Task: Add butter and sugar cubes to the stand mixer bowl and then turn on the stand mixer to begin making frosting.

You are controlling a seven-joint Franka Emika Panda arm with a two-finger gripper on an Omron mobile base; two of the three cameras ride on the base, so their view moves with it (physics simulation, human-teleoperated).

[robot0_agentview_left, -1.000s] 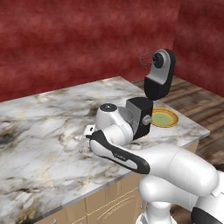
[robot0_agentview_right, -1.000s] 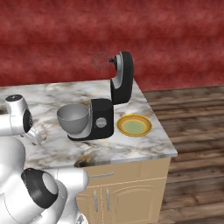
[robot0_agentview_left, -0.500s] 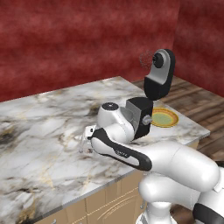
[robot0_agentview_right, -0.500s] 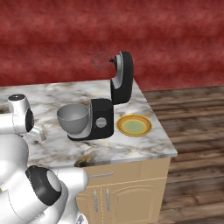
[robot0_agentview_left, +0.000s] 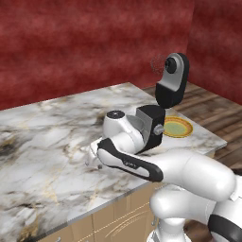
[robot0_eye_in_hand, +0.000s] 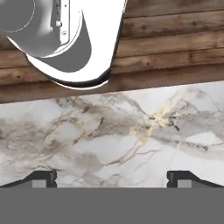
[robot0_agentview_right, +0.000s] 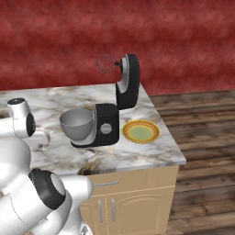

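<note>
Mixer (robot0_agentview_right: 112, 108) head tilted up, whisk toward the wall; gripper (robot0_eye_in_hand: 112, 178) wide open over marble counter (robot0_eye_in_hand: 131, 135), arm has crept rightward.

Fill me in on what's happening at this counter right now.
The robot's gripper hangs open and empty over bare marble counter, holding nothing. The stand mixer stands on the counter with its head tilted up, the stand mixer bowl seated in it, beside a yellow-rimmed plate. Nothing visibly added yet.

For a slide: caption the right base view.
Black stand mixer, head raised, round grey metal bowl, yellow-rimmed plate on marble counter.
</note>
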